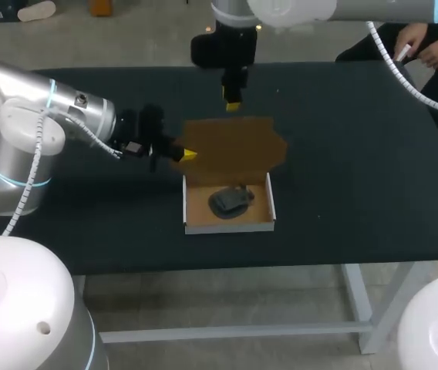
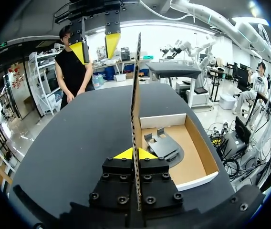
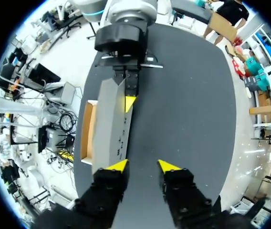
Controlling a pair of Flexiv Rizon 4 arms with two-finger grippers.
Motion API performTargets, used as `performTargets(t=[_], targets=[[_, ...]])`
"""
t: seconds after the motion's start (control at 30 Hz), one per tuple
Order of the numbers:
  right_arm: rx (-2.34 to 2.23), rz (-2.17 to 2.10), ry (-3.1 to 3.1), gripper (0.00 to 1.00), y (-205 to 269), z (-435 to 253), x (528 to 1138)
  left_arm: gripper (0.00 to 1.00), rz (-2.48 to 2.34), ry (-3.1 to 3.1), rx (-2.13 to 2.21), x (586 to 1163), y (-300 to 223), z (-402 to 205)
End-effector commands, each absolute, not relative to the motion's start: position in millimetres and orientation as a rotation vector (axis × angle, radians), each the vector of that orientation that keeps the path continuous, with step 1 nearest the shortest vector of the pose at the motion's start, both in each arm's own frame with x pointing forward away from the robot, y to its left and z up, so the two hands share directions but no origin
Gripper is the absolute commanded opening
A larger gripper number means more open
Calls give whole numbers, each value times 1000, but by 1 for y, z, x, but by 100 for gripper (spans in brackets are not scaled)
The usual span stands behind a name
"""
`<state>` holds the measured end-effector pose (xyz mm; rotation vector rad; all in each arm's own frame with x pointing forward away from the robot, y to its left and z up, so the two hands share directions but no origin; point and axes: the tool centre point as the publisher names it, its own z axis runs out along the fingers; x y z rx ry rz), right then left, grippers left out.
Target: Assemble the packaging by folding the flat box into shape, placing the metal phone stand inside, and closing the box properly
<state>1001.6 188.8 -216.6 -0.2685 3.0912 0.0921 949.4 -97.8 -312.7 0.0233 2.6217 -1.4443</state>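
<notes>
The box (image 1: 230,226) sits open in the middle of the frame on the dark worktop (image 1: 358,154), and its tray holds the grey phone stand (image 1: 230,202). The brown lid (image 1: 234,142) stands raised from the tray's far edge. The left fingers (image 1: 190,155) come in from the left of the frame and are clamped on the lid's left edge, one yellow tip on each face. The right fingers (image 1: 233,99) hang at upper centre, just behind the lid, spread apart and holding nothing. Whether one tip brushes the lid is hard to tell.
</notes>
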Motion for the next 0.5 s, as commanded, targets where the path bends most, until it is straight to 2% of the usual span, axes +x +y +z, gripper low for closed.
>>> performTargets(t=[0.03,0.5], targets=[[-272,84,3092,40,191,-217,997,0,-1446,2622,26,950,-98,-313],[-275,90,3083,42,190,-221,980,0,-1446,2622,26,950,-98,-313]])
